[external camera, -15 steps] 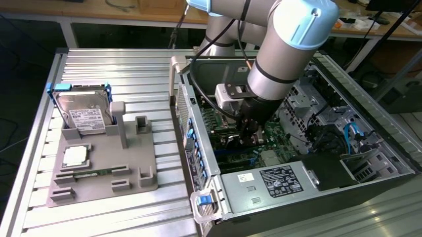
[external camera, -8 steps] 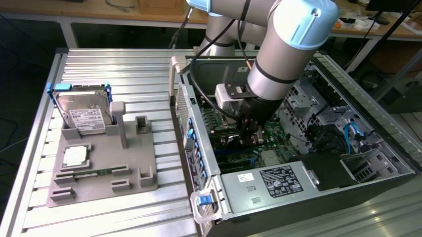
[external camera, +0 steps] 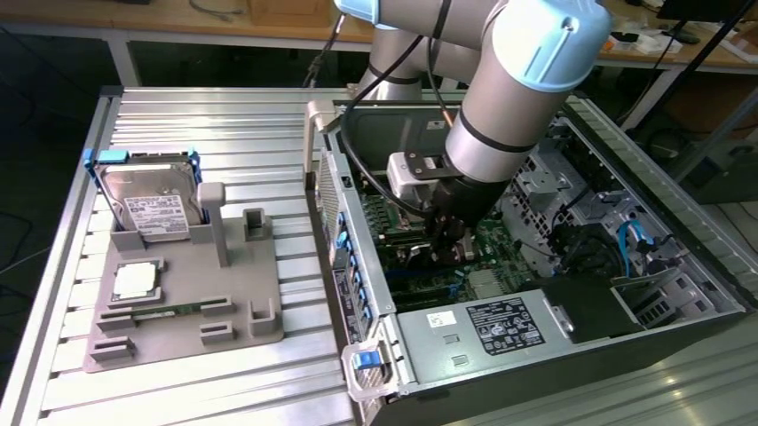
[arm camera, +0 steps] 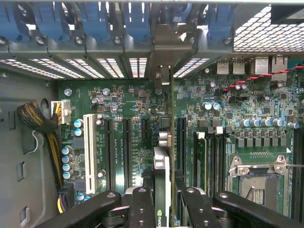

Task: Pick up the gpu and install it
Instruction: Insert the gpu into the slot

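Ribbed aluminium tabletop (external camera: 177,373) carries my open metal computer case (external camera: 698,240). Inside it, nearest my wrist camera, the black two-fingered claw (arm camera: 165,194) is clenched on the thin, dark gpu card (arm camera: 161,171), held edge-on. Beyond lies the green motherboard (arm camera: 128,109), the card standing among its long black slots and pointing toward the case's vented rear wall (arm camera: 118,66).
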Robot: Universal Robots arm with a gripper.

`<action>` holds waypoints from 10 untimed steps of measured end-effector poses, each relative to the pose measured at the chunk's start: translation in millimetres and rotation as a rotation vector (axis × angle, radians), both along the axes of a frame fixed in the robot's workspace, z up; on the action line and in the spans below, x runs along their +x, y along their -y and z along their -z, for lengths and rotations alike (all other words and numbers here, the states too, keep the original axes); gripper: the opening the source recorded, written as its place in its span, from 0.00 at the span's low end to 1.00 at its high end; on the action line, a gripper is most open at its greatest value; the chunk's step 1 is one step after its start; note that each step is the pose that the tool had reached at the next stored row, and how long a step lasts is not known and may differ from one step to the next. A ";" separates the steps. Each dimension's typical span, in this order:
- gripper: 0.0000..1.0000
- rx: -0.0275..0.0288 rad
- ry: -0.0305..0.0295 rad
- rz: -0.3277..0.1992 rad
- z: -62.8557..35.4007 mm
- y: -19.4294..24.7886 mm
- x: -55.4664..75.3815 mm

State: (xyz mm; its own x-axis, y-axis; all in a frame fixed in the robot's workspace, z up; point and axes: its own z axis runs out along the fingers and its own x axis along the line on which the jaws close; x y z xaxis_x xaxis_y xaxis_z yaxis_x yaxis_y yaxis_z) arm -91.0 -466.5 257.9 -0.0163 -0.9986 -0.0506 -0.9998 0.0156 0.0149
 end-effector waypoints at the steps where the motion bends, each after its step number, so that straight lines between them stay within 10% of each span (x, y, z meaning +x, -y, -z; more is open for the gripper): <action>1: 0.27 0.0000 0.0000 0.000 0.0 0.0 0.0; 10: 0.27 -0.0003 -0.0002 0.000 2.1 0.1 0.0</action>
State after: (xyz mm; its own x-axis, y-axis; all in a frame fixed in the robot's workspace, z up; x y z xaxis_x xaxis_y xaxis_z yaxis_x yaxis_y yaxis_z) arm -91.0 -466.6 255.7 -0.0162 -0.9986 -0.0504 -0.9998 0.0154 0.0151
